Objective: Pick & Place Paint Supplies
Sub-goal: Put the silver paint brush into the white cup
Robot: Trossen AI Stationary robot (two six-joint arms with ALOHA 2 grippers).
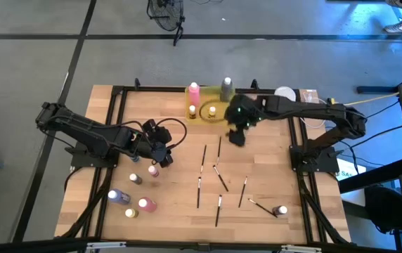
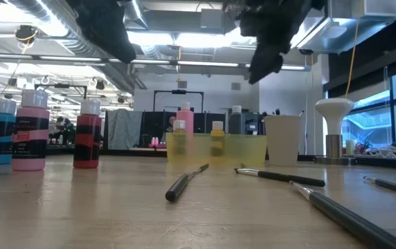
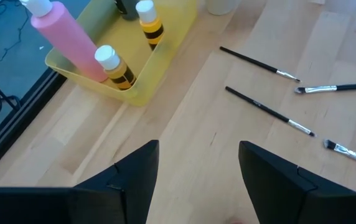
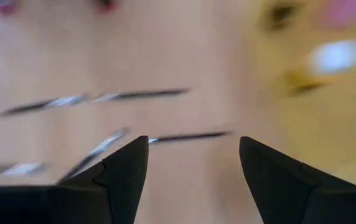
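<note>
Four bottles stand in the translucent yellow tray (image 1: 208,118) at the bench's (image 1: 173,211) far edge: a tall pink bottle (image 1: 193,91), a grey one (image 1: 227,88), and two small yellow ones (image 3: 112,65). Six or so dark-handled paintbrushes (image 1: 203,157) and several small bottles (image 1: 147,204) remain scattered. Left end effector (image 1: 164,153) and right end effector (image 1: 236,136) hover with fingers apart, empty. Most sorting looks undone.

Wooden table (image 1: 180,204), black-framed. Upper centre: translucent yellow tray (image 1: 202,115), grey-beige cup (image 1: 283,93) to its right at the upper edge. Centre to lower right: scattered dark-handled paintbrushes (image 1: 203,157), one small bottle (image 1: 280,210) beside the lowest. Lower left: cluster of small paint bottles (image 1: 147,205), pink, purple and pale-capped.
</note>
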